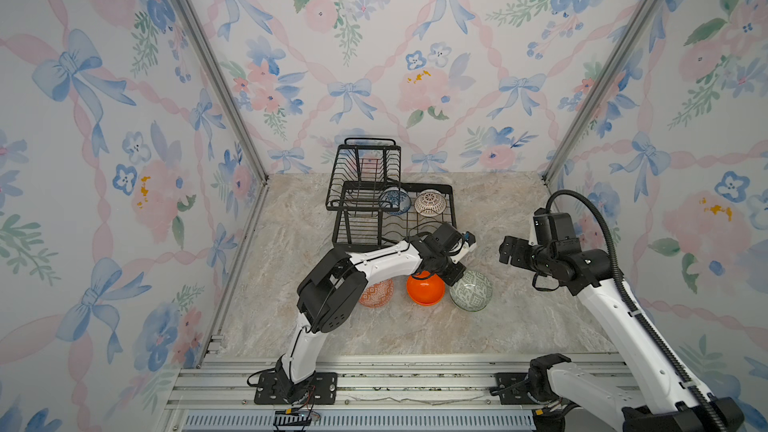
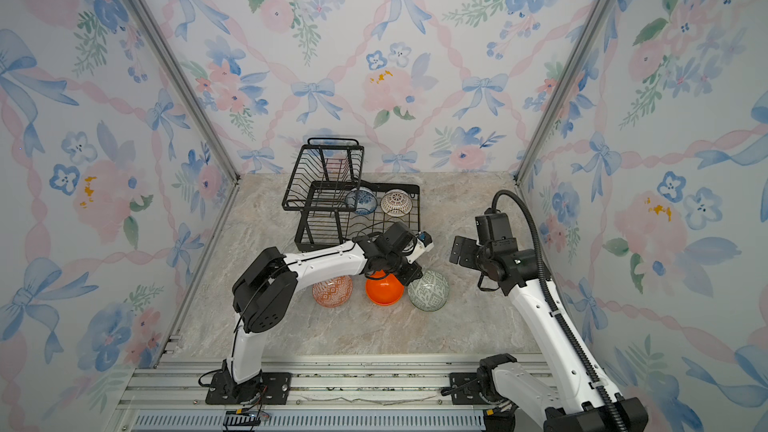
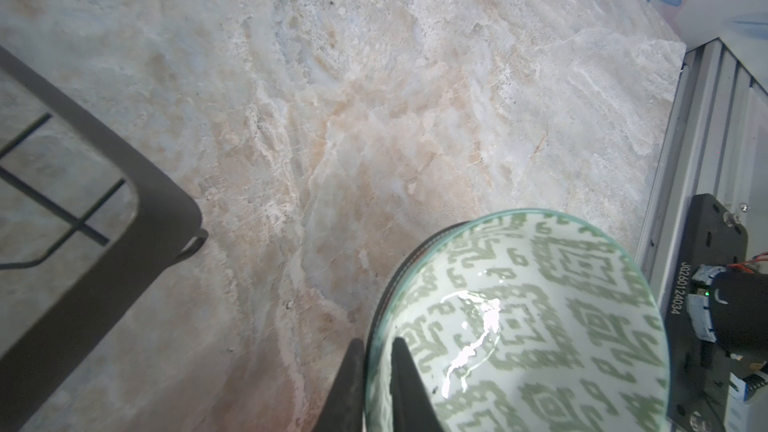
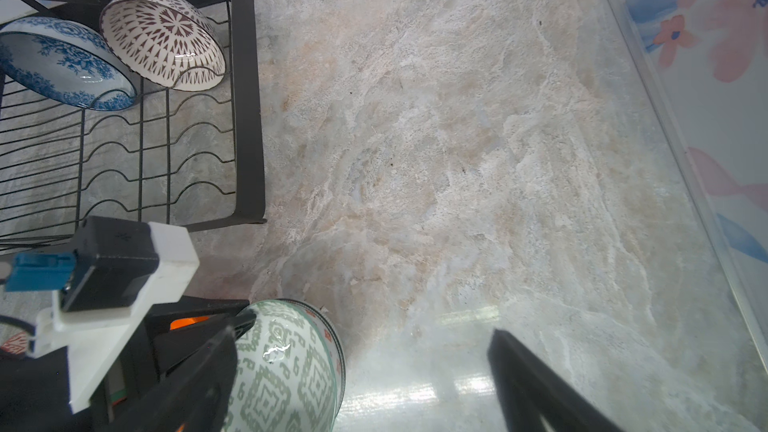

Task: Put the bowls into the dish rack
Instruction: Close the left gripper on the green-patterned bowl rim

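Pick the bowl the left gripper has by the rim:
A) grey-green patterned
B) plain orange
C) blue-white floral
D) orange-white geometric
A: in the left wrist view the left gripper straddles the rim of the grey-green patterned bowl, one finger inside and one outside.

Code "JG260124034": white characters, running lengthwise along edge of black base plate [image 3: 702, 243], bolted beside aluminium rail [image 3: 681, 151], left wrist view. Other markings unreadable.
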`<state>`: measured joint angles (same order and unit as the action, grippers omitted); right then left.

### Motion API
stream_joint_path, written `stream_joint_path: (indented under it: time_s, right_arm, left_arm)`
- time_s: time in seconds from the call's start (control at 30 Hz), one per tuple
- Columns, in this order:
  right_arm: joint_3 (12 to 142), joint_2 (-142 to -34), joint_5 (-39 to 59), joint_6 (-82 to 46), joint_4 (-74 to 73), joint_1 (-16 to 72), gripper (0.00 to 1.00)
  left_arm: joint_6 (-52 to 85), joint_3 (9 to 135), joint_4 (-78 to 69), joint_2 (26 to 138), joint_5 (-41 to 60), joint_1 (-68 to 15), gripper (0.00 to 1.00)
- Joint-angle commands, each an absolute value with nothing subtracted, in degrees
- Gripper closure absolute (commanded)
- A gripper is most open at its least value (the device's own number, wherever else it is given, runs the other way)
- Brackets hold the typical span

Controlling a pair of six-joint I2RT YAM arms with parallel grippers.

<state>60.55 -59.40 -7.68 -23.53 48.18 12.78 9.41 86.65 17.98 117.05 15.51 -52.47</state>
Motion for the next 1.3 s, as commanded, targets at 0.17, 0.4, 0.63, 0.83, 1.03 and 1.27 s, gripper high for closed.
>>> stream_joint_path:
  time_s: [0.17,0.4,0.63,0.83,1.03,1.27]
  right_arm:
    - [59.7,-59.2,-7.2,-22.7,47.8,12.2,0.03]
    - [59.8,-59.1,-7.1,-22.7,47.9,12.1,0.03]
    - [60.0,-58.8,-7.1,-22.4,48.2,12.2,0.03]
    - [60.0,-58.6,-7.1,-22.4,48.4,12.2,0.03]
    - [60.0,-58.2,-7.1,-22.4,48.4,12.2,0.03]
    - [60.1,-58.4,-7.0,-22.3,48.4,12.2,0.03]
  left_arm:
    - [9.6,87.0,18.0,116.4,16.8,-52.0,1.00]
    - [9.8,86.9,18.0,115.8,16.8,-52.0,1.00]
    - [10.7,86.9,18.0,113.9,16.7,-51.9,1.00]
    - [11.2,87.0,18.0,112.2,16.7,-51.6,1.00]
    - [11.3,87.0,18.0,111.7,16.8,-51.5,1.00]
    - [11.7,86.7,17.9,112.6,16.7,-51.5,1.00]
